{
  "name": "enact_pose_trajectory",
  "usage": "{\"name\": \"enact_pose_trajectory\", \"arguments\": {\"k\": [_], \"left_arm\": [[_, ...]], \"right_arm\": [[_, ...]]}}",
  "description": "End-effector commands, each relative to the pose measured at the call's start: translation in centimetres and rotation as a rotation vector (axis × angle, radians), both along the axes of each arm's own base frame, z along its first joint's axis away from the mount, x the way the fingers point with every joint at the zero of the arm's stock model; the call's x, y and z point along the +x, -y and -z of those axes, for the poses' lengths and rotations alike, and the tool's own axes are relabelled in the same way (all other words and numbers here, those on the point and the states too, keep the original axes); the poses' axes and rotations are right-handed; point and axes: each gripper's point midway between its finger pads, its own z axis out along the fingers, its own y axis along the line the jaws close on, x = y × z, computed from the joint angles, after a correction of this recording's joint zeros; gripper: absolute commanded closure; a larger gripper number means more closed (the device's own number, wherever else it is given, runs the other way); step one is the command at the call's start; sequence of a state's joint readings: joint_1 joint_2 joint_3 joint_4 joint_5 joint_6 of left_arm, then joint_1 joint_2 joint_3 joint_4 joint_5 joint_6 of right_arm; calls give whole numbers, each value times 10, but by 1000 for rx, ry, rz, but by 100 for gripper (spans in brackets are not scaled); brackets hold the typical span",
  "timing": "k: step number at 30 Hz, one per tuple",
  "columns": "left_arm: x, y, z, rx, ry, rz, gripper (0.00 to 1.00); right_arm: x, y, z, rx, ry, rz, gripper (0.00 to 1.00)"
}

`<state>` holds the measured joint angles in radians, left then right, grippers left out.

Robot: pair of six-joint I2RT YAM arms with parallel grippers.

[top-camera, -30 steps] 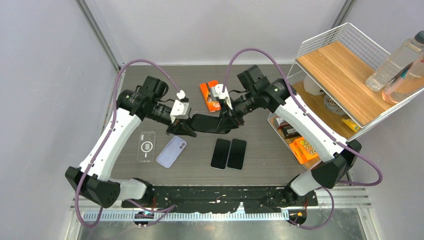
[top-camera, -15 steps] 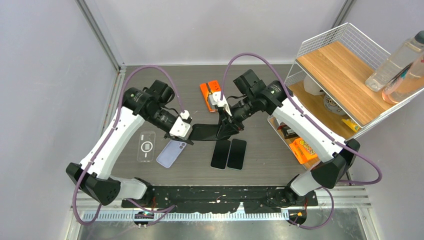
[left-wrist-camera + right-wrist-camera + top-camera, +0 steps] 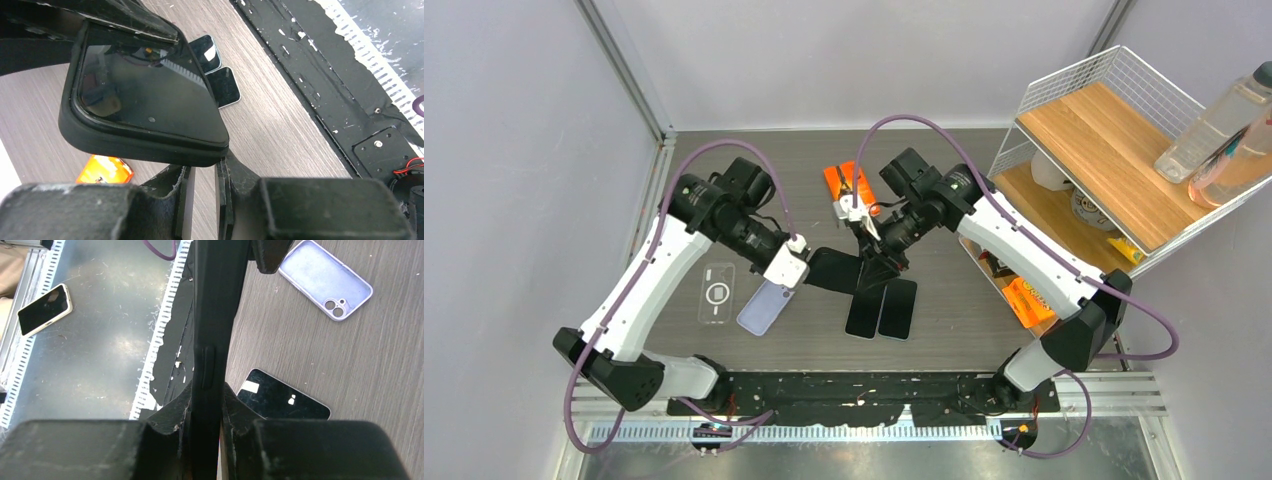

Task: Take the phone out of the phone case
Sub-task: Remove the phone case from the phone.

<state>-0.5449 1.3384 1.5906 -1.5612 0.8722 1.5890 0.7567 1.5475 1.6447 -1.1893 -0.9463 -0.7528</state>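
phone case (image 3: 834, 270), phone (image 3: 145, 95) inside, is over the middle of the table (image 3: 954, 200), right gripper (image 3: 205, 410) clamped on its edge, left gripper (image 3: 200, 185) nearly together at a corner, grip unclear; a slipping pry could drop it.

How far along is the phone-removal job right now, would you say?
Seemingly done: two bare phones and an empty lilac case lie on the table. In hand: left hand and right hand pinch a black-cased phone aloft. Left: it sits in its case; peeling not yet begun.
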Motion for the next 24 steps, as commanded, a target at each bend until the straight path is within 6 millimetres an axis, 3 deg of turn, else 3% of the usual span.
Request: {"name": "enact_pose_trajectory", "arguments": {"k": [1,3,4,9,16,20,24], "left_arm": [[31,36,-42,-193,201,35,100],[24,32,-54,-219,232,33,100],[30,36,-44,-202,199,33,100],[32,34,-33,-164,195,22,100],[41,12,-2,-30,157,-107,99],[39,-8,14,5,115,-179,78],[27,-23,17,-2,48,-240,45]], "right_arm": [[-22,-14,-7,47,-37,-80,95],[-24,-15,-7,45,-36,-86,95],[-24,-15,-8,46,-34,-87,95],[-26,-14,-9,49,-32,-95,95],[-19,-9,-10,47,-3,-55,95],[-10,-6,-15,49,20,-8,95],[4,-4,-14,29,73,64,95]]}}
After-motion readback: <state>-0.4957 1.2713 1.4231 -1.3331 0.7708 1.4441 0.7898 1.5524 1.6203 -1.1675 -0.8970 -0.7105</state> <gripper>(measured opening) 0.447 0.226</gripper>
